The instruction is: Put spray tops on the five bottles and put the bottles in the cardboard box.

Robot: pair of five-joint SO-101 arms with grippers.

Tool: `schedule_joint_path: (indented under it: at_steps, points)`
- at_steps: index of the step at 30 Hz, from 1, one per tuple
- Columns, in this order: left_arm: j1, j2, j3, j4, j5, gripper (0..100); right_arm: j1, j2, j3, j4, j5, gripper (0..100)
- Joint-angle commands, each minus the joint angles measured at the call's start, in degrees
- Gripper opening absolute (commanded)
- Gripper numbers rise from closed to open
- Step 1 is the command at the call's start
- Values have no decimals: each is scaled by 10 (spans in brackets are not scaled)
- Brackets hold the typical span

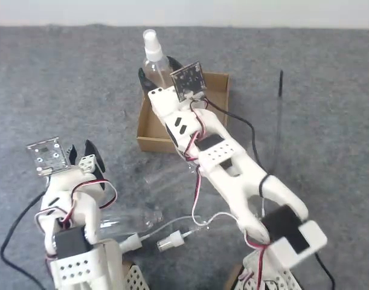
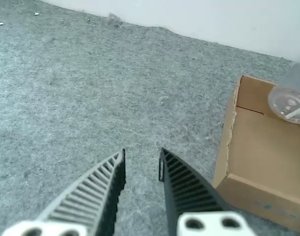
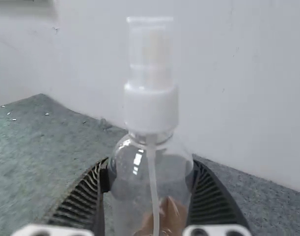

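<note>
My right gripper [image 1: 160, 72] is shut on a clear bottle [image 1: 154, 60] with a white spray top, held upright over the far left corner of the cardboard box [image 1: 215, 81]. In the right wrist view the bottle [image 3: 150, 191] stands between both black fingers [image 3: 88, 191], with its spray top [image 3: 150, 98] above. My left gripper [image 1: 92, 154] is at the near left over the carpet, mostly shut and with nothing in it [image 2: 142, 167]. A clear bottle [image 1: 133, 220] lies on its side near the front, with two loose spray tops [image 1: 172, 240] beside it.
Grey carpet covers the table. The box [image 2: 248, 162] lies to the side of my left gripper, with the held bottle [image 2: 289, 101] above its far edge. Cables trail by both arm bases and across the front.
</note>
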Motion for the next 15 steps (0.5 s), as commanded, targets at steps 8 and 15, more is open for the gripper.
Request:
schedule_joint_path:
  at_steps: [8, 15]
  points:
    - [-1, -1, -7, -23, 4, 101, 7, 105, -62, -143, -4, 54]
    - [-1, -1, -7, -23, 4, 101, 20, 194, -98, -190, -3, 54]
